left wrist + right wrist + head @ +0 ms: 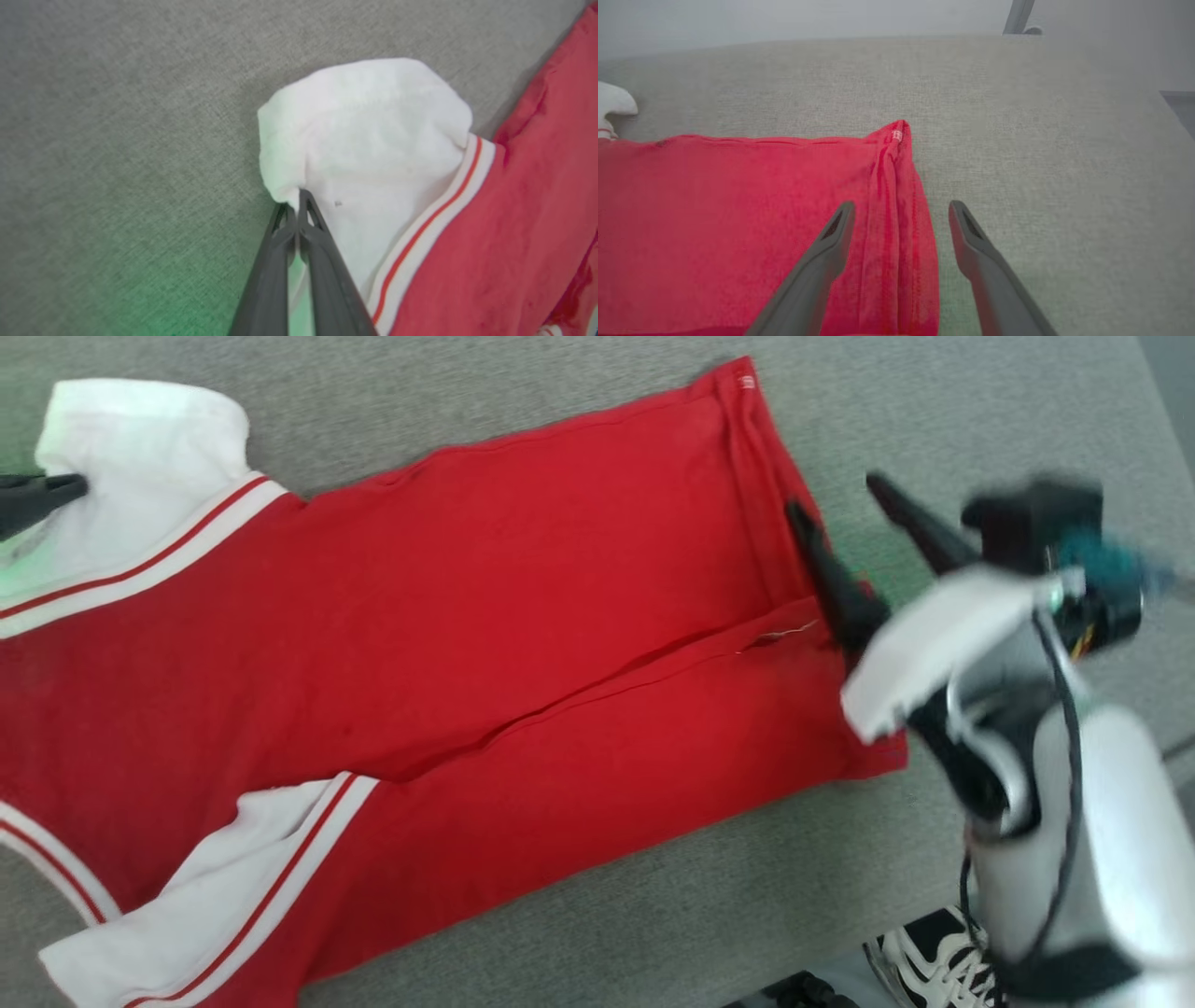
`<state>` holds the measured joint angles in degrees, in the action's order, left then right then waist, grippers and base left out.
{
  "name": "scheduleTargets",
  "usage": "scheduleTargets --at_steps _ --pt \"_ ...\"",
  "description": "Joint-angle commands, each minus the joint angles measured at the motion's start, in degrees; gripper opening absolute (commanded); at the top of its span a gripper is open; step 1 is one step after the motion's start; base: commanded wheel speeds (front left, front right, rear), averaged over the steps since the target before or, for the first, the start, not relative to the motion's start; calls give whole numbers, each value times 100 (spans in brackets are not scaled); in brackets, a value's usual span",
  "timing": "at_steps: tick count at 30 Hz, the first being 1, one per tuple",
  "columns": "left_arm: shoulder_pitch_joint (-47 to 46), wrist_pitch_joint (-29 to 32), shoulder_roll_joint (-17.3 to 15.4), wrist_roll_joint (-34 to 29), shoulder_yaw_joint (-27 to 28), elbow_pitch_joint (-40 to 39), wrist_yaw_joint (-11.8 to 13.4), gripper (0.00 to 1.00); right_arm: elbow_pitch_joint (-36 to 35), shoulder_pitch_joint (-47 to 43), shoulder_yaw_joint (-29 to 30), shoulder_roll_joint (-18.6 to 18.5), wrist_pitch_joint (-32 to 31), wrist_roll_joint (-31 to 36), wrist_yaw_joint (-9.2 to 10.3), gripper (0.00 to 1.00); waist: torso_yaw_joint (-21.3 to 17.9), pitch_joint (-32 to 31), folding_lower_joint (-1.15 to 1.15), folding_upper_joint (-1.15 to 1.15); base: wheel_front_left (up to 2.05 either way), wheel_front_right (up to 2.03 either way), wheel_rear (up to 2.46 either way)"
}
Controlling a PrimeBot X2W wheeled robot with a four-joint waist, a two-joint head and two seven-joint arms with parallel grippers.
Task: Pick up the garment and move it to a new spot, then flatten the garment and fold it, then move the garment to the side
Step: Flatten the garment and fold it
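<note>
A red jersey T-shirt (523,616) lies lettering-down on a grey fabric-covered surface (560,392). Its lower long side is turned in to a line down the middle, and its hem (896,186) points towards the robot's right. At the far left of the head view, the left gripper (77,483) has its dark fingers pressed together on the very edge of the upper white sleeve (369,130). The left wrist view shows the tips nipping only a small fold of cloth. The right gripper (902,207) hangs spread wide across the hem's corner, one finger over red cloth and the other over bare grey. Whether either finger touches down cannot be told, and the arm is blurred in the head view. A person's black-and-white sneaker (934,957) shows at the lower edge, beside the surface.

The fold appears to be at the stage of turning the upper long side in. The weak point is probably the left pinch, which is so shallow that the sleeve could slide free once the arm pulls. It could also drag a single layer and leave the sleeve out of the fold. On the right, jaws closing from this position may catch only the top layer of the hem, or nothing. Uneven lifts would likely skew the fold.
</note>
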<state>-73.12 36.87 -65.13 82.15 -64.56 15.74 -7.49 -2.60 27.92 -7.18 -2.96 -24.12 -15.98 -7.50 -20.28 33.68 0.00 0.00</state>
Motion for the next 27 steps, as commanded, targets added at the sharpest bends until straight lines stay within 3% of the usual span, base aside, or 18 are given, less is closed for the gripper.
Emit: scheduleTargets --at_steps 1,11,19,20,23,27 --pt "53 -17 90 -9 -129 -63 3 0 115 240 12 9 -226 -40 2 100 74 36 0 0 0 0 0" --pt "-232 -346 217 -21 -365 -459 4 0 1264 2089 581 -10 -2064 172 3 100 499 283 0 0 0 0 0" --pt "-421 -587 347 -17 -542 -496 4 0 1729 2419 439 10 -2991 124 2 100 681 366 0 0 0 0 0" --pt "-441 -634 370 -9 -557 -496 4 0 1741 2411 446 12 -2995 135 2 49 697 367 0 0 0 0 0" --pt "-502 -796 446 31 -600 -510 4 0 1731 2445 509 5 -2821 182 2 0 747 341 0 0 0 0 0" --pt "-486 -1113 517 233 -581 -539 4 0 1686 2367 594 -49 -2595 214 2 0 842 172 0 0 0 0 0"
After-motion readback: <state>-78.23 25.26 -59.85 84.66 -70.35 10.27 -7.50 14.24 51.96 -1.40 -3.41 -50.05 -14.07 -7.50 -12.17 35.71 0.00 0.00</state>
